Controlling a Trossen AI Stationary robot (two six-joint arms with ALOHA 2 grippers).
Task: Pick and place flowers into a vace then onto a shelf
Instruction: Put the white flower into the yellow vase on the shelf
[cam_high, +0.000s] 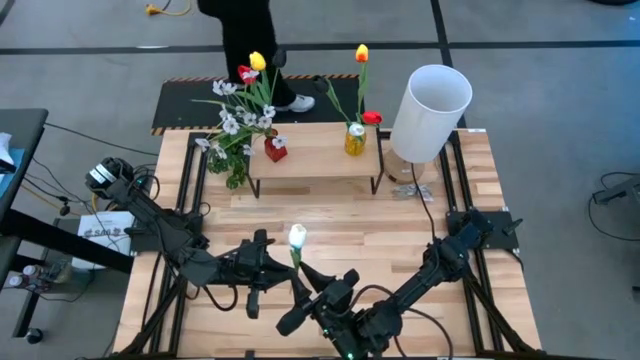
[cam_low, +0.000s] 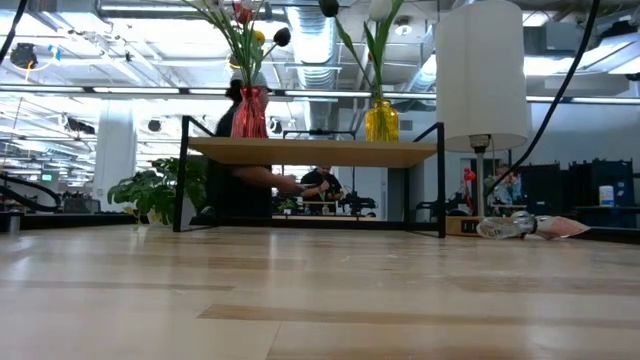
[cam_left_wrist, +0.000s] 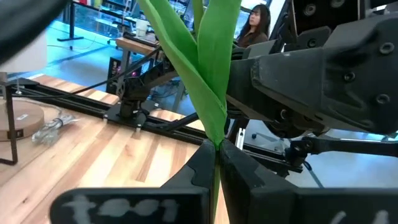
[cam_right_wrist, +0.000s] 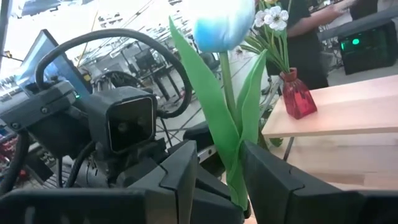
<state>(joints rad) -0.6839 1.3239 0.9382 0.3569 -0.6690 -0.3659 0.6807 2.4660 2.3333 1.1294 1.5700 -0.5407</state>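
Flower, artificial white tulip with green stem and leaves (cam_high: 297, 238): upright near table's six o'clock. Light, limp-leaved (slippery plastic, likely); best pinched low on stem. Left gripper (cam_left_wrist: 217, 151) clamped on stem; right gripper (cam_right_wrist: 219, 163) part-open astride leaves.

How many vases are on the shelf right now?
2: a red vase at the left end of the shelf, a yellow vase toward the right end. None appear hidden.
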